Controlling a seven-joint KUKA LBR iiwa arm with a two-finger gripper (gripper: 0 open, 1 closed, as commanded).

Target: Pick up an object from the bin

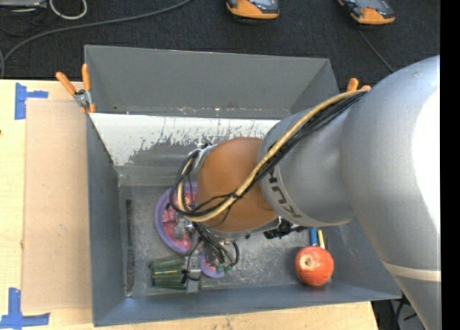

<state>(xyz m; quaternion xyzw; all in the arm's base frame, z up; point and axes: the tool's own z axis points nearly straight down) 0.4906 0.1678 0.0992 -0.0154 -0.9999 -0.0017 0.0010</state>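
Note:
My gripper (194, 271) reaches down from under the orange wrist cover into the bin's front left part. It is right beside a dark green translucent cup (167, 272) lying on its side near the front wall. A small purple piece (213, 269) lies just to the gripper's right. Behind these, a purple ring-shaped dish (164, 218) with pink bits in it is half hidden by the cover. Whether the gripper touches the cup cannot be made out.
A red apple (314, 265) lies at the front right of the bin, and a blue and yellow stick (315, 237) pokes out from under the arm behind it. The arm and its cover hide the bin's middle and right.

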